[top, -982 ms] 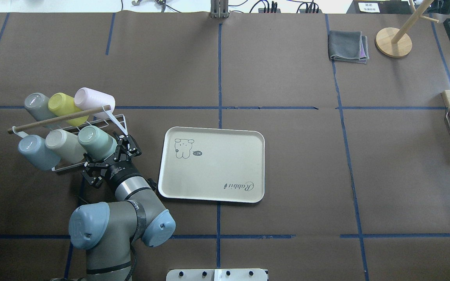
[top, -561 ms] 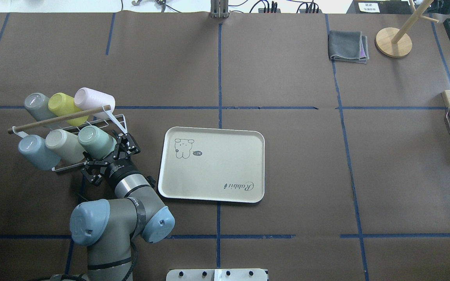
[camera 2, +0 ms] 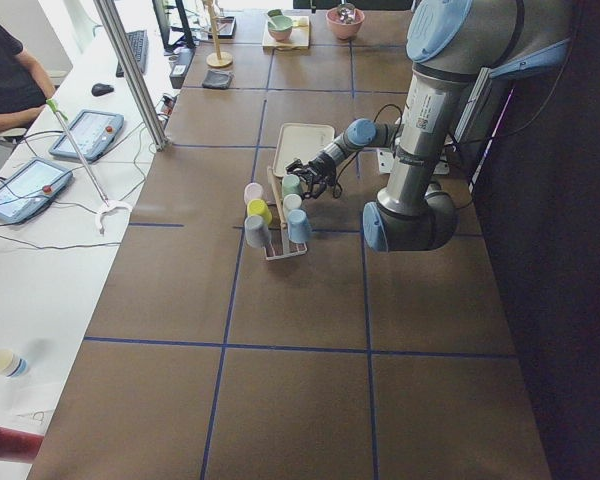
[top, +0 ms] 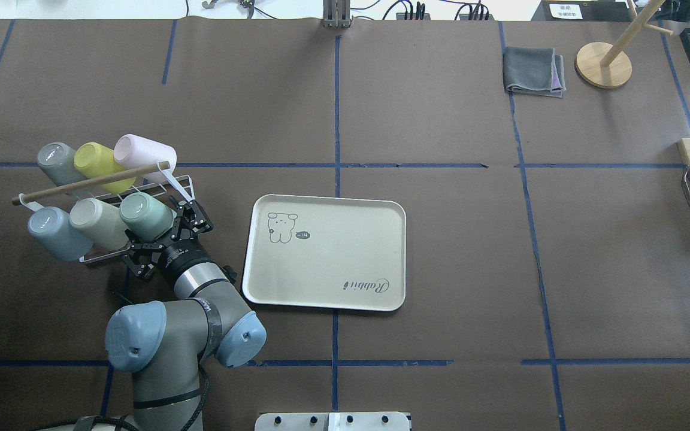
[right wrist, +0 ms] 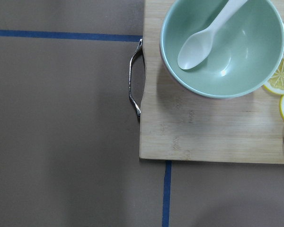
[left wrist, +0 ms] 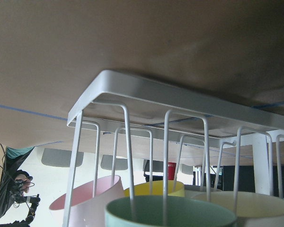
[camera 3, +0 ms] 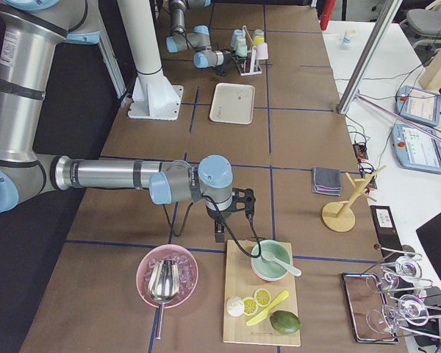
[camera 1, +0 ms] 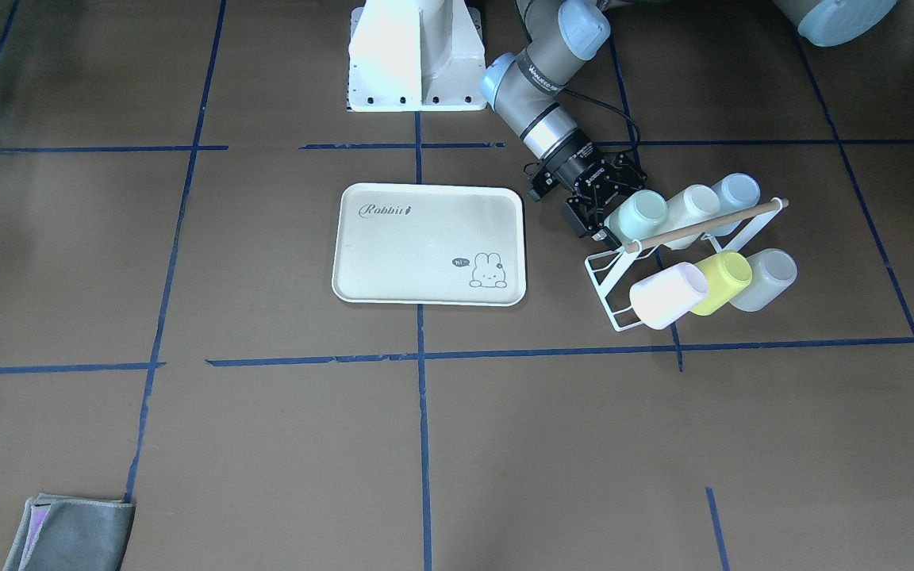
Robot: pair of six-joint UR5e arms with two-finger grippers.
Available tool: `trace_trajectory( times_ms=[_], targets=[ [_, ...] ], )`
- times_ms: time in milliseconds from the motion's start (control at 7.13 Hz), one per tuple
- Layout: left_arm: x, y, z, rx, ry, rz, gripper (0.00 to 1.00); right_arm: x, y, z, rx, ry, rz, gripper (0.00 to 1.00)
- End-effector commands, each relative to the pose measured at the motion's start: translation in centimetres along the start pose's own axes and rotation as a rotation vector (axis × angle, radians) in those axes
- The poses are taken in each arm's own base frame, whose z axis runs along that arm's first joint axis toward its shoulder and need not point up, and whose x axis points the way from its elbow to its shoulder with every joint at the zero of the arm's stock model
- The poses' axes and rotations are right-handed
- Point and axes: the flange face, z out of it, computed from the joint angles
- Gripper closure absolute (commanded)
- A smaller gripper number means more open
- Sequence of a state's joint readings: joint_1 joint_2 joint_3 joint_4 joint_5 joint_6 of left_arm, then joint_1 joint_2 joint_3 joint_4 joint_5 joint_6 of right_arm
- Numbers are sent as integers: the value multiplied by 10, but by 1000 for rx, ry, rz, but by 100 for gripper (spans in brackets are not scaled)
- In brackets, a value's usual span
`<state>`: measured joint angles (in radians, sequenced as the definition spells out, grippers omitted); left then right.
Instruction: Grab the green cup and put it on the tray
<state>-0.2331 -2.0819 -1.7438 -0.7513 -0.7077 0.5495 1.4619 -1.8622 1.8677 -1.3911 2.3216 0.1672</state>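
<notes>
- Brown paper-covered table [top: 441, 120] is carrying everything, and no task item on it is lying differently from a second ago.
- Left arm [top: 201, 287] is advancing. Over the last second its wrist has crept slightly closer to the rack.
- Cream tray [top: 333, 269] is lying bare just beside that arm, on the side away from the rack, and is waiting for the cup.
- White wire rack [top: 184, 185] is holding two rows of cups upside down.
- Left gripper [top: 162, 230] is reaching with its fingers spread wide on either side of the target's mouth end. They are not clamped, and whether they are touching it cannot be made out.
- Right gripper [camera 3: 239, 209] is hovering well apart from all this, by a wooden board [right wrist: 203, 127]. Its fingers are spread.
- Green cup [top: 144, 214] is still sitting on the rack, at the tray-side end of the row nearer the robot, beside its neighbouring cups [top: 87, 218]. Judgement: the approach is nearly finished, and closing on the cup is the step now falling due.
</notes>
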Motion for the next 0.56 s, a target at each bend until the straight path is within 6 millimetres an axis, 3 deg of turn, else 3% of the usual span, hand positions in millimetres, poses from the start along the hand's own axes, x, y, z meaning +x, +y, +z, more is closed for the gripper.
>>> trace_trajectory(
  times_ms=[0, 140, 281, 421],
  targets=[
    [0, -1, 4, -3, 2, -4, 6, 0, 0, 0, -1, -1, 1, 0],
    [-1, 0, 4, -2, 2, -5, 10, -1, 0, -1, 0, -1, 0, 0],
    [-1, 0, 6, -9, 4, 0, 23, -2, 0, -2, 2, -1, -2, 0],
    [-1, 0, 6, -9, 1, 4, 25, -4, 0, -4, 2, -1, -1, 0]
  ],
)
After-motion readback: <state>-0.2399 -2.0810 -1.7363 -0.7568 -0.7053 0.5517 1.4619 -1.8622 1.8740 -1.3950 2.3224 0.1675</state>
